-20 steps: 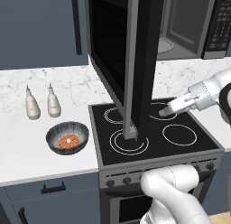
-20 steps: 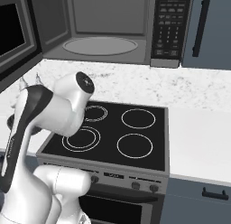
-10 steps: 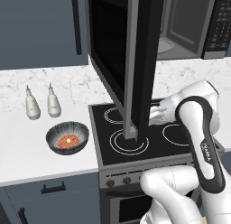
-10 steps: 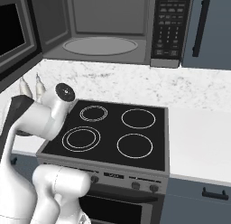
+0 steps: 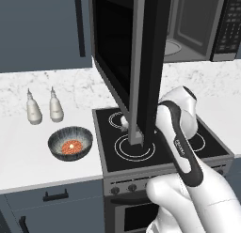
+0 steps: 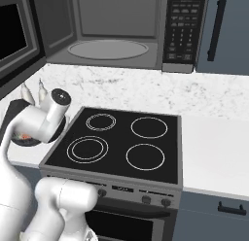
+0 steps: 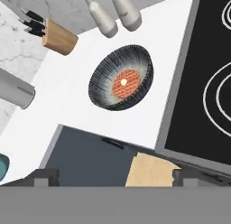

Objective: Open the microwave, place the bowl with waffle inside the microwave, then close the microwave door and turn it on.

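The microwave (image 6: 112, 31) stands open, its microwave door (image 5: 129, 63) swung wide over the stove (image 6: 119, 143), so fetching comes next. The bowl (image 7: 121, 77) sits on the counter (image 5: 28, 152) beside the stove, the waffle (image 7: 125, 81) inside. The gripper (image 7: 115, 175), fingers apart and empty, must descend onto the bowl's rim.

We see the microwave door (image 5: 147, 63) as glossy black glass in a matt grey steel frame. The bowl (image 7: 121, 77) looks ribbed and matt outside. The surface (image 5: 28, 152) is smooth plain white; beside the bowl, the stove (image 6: 121, 145) is glossy black glass.
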Motion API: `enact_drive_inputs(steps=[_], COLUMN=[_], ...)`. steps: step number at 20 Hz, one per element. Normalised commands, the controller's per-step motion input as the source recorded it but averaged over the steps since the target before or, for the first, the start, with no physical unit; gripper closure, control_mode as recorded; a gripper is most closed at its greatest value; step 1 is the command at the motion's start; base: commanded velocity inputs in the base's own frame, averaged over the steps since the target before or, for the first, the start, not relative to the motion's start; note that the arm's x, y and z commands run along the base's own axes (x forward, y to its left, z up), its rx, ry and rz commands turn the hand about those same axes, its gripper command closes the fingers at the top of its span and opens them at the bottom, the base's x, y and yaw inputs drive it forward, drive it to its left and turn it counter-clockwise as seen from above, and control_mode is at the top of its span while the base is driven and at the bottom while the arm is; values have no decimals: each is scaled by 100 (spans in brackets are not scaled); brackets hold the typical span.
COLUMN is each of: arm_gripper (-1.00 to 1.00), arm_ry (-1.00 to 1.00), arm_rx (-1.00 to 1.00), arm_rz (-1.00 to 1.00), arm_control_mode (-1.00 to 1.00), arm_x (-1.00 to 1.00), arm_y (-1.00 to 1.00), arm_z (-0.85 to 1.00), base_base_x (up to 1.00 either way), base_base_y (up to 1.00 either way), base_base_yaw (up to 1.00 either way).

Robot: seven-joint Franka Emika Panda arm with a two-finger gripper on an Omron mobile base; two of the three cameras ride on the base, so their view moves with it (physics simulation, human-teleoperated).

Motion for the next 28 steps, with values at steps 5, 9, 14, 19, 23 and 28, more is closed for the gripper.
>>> enact_drive_inputs(steps=[5, 9, 14, 19, 23, 28], arm_gripper=[-100, -100, -100, -100, -100, -100], arm_ry=[11, 6, 6, 8, 11, 8], arm_rx=[-1, -7, -4, 0, -2, -2], arm_rz=[0, 0, 0, 0, 0, 0], arm_control_mode=[-100, -100, -100, -100, -100, -100], arm_x=[47, 54, 52, 52, 35, 45], arm_y=[30, 50, 26, 21, 40, 20], arm_z=[-46, -46, -58, -33, -10, -25], base_base_x=[0, 0, 0, 0, 0, 0], base_base_y=[0, 0, 0, 0, 0, 0], base_base_yaw=[0, 0, 0, 0, 0, 0])
